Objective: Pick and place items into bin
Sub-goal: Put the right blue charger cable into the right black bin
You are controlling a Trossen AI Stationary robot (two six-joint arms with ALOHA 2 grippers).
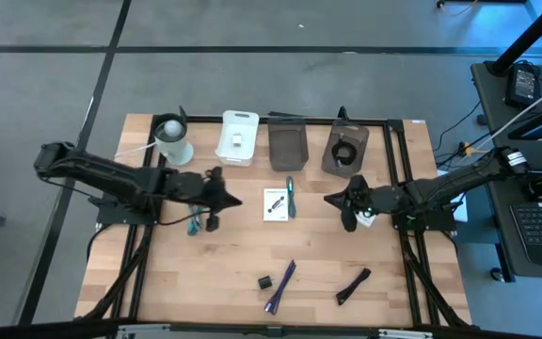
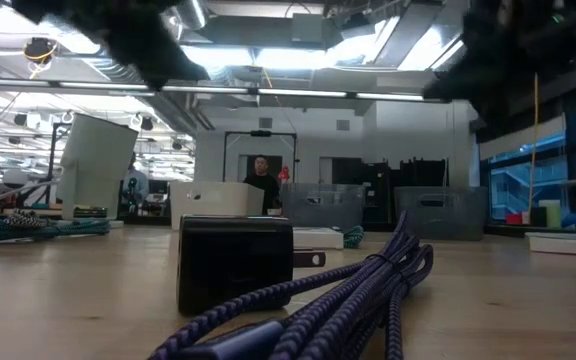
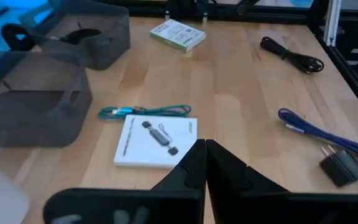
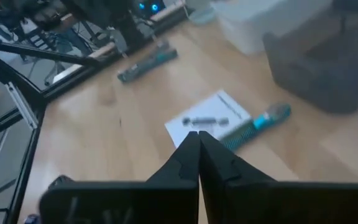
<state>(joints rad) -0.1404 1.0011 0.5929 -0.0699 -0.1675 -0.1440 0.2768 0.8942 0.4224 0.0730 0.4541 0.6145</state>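
Observation:
A white printed card [image 1: 274, 204] lies flat at the table's middle, with a teal bundled cable [image 1: 290, 196] along its right side. My left gripper [image 1: 231, 200] hovers shut just left of the card [image 3: 157, 141]. My right gripper [image 1: 331, 198] hovers shut just right of it [image 4: 209, 118]. Near the front edge lie a purple cable [image 1: 280, 285] with a black cube plug [image 1: 264, 282], and a black cable [image 1: 353, 285]. A second teal cable [image 1: 196, 223] lies under my left arm. A small white-green box [image 3: 178, 34] rests below my right arm.
Along the far edge stand a white bin [image 1: 237, 137], a grey bin [image 1: 288, 147], a grey bin holding a black coil [image 1: 346, 149] and a white cup-like object [image 1: 173, 139]. The black plug [image 2: 235, 262] and purple cable [image 2: 353, 295] sit close to the low camera. A person [image 2: 261, 180] stands far behind.

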